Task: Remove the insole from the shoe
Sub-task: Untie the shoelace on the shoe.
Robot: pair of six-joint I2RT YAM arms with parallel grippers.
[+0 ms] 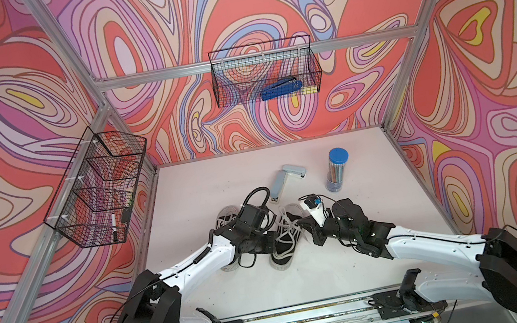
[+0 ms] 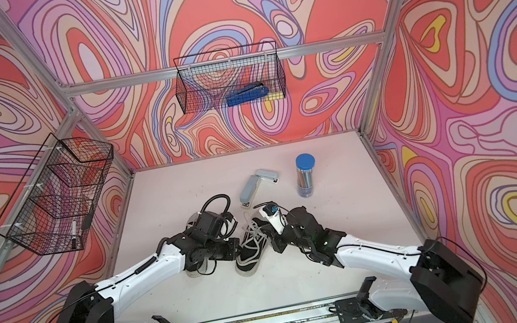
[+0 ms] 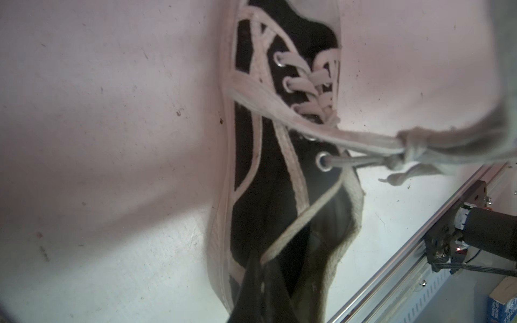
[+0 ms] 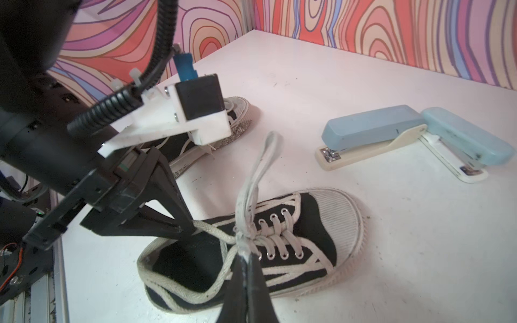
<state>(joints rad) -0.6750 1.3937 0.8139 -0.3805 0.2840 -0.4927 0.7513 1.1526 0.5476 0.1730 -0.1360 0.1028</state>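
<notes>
Laces (image 4: 253,179) first: my right gripper (image 4: 245,256) is clamped on their knot and holds them taut, which should lift the tongue and widen the shoe (image 4: 307,223). My left gripper (image 4: 188,230) has its tips together at the collar; whether they pinch anything I cannot tell. The insole sits hidden in the shoe's dark opening. I would hold that tension, part the left tips, reach down the heel and pinch only the insole's edge.

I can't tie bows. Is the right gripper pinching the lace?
Yes, the right gripper is shut tight on the white lace.
</notes>
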